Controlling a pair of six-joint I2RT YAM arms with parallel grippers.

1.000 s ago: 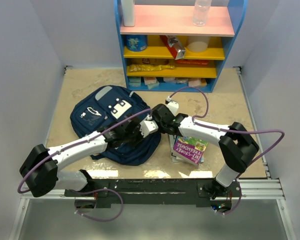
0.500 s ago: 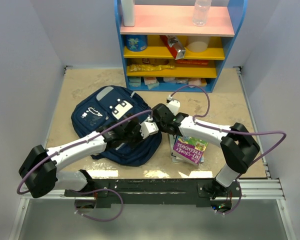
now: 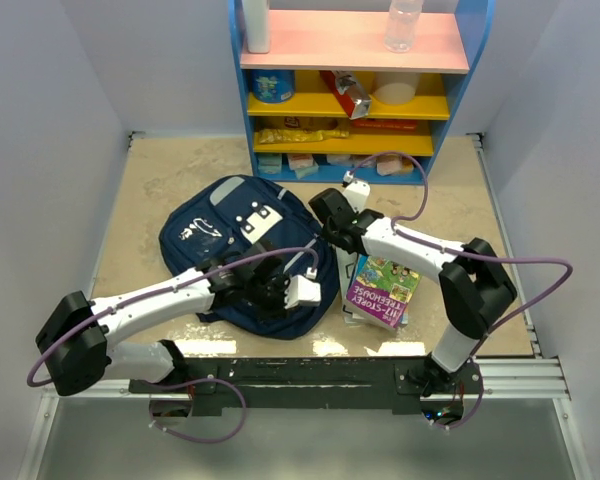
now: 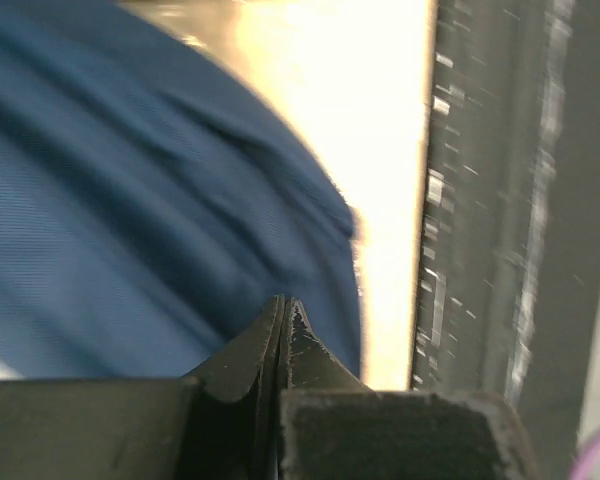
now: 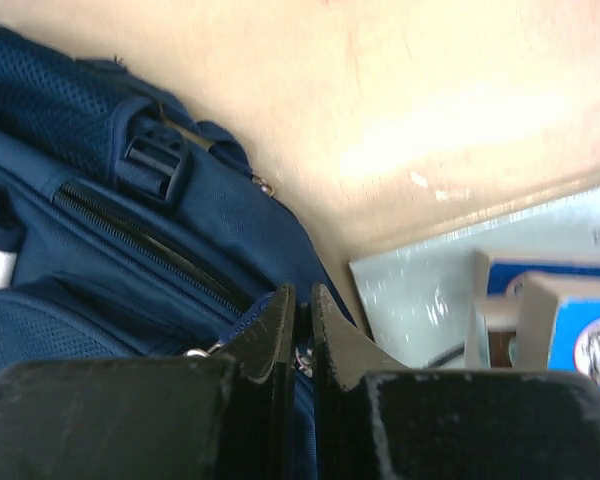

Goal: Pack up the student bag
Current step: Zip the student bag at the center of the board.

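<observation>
Bag (image 3: 220, 225) is lying left of our right gripper (image 5: 300, 292), whose narrow fingers are nipping its zip (image 5: 150, 243); our left gripper (image 4: 283, 302), fingers pressed together, is sitting at the bag's near edge.

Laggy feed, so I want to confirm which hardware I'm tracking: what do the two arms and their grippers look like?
The left arm and right arm have white link shells with black joint housings. A loose purple cable loops along each. The left gripper and right gripper have matte black, scuffed fingers tapering to wedge tips.
</observation>
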